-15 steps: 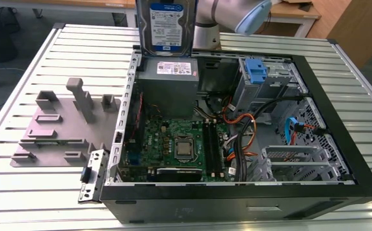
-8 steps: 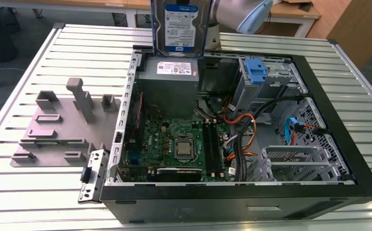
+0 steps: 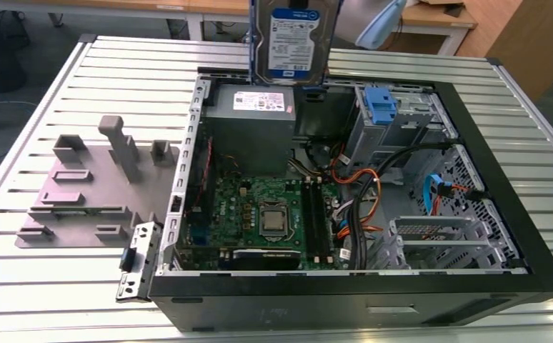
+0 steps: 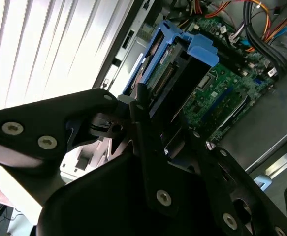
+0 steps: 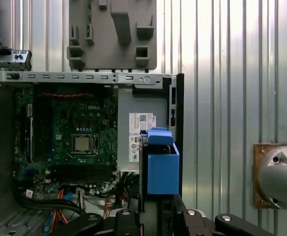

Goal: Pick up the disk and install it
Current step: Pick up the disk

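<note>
Clamping the disk [image 3: 294,39], the hand [image 5: 158,217] hovers over the case [image 3: 353,307].

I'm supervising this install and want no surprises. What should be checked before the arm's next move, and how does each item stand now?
1. Grip: the gripper is closed on the disk: ok.
2. The disk hangs above the case: ok.
3. The case is open, inside exposed: ok.
4. Slot in the drive cage free: cannot tell.
5. The orange cables clear of the drive cage: cannot tell.
</note>
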You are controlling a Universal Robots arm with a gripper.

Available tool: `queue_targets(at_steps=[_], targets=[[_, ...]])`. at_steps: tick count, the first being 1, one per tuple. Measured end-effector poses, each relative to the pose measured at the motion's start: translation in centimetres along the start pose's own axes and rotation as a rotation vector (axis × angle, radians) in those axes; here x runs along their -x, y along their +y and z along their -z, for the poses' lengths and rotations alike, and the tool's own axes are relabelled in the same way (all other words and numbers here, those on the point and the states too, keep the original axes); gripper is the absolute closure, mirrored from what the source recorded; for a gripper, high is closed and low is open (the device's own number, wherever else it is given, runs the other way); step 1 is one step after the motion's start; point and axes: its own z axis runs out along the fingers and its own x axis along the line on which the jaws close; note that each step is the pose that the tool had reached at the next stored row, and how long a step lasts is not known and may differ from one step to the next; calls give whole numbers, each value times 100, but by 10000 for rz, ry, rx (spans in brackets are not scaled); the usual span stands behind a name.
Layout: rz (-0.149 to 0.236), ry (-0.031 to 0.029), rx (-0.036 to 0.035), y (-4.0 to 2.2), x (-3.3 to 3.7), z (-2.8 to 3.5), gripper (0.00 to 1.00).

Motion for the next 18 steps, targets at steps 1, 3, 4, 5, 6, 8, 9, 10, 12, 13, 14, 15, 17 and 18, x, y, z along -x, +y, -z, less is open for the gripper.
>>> queue_targets(at_steps=[1, 3, 4, 5, 6, 8, 9, 10, 12, 13, 14, 15, 17, 18], targets=[[-1, 0, 1, -31, 0, -1, 65], [-1, 0, 3, -93, 1, -2, 65], [-2, 0, 5, -127, 1, -3, 65], [-2, 0, 6, -158, 1, -3, 65], [-2, 1, 7, -188, 1, -4, 65], [-10, -2, 6, -232, 0, -7, 65], [-22, -2, 6, -247, -1, -10, 65], [-42, -2, 6, -258, -2, -12, 65], [-101, 2, 6, -275, -3, -13, 65], [-112, 2, 6, -278, -3, -13, 65], [-113, 1, 5, -278, -3, -14, 65], [-114, 0, 5, -278, -3, -14, 65], [-112, 0, 5, -279, -5, -14, 65], [-112, 2, 6, -279, -11, -14, 65]])
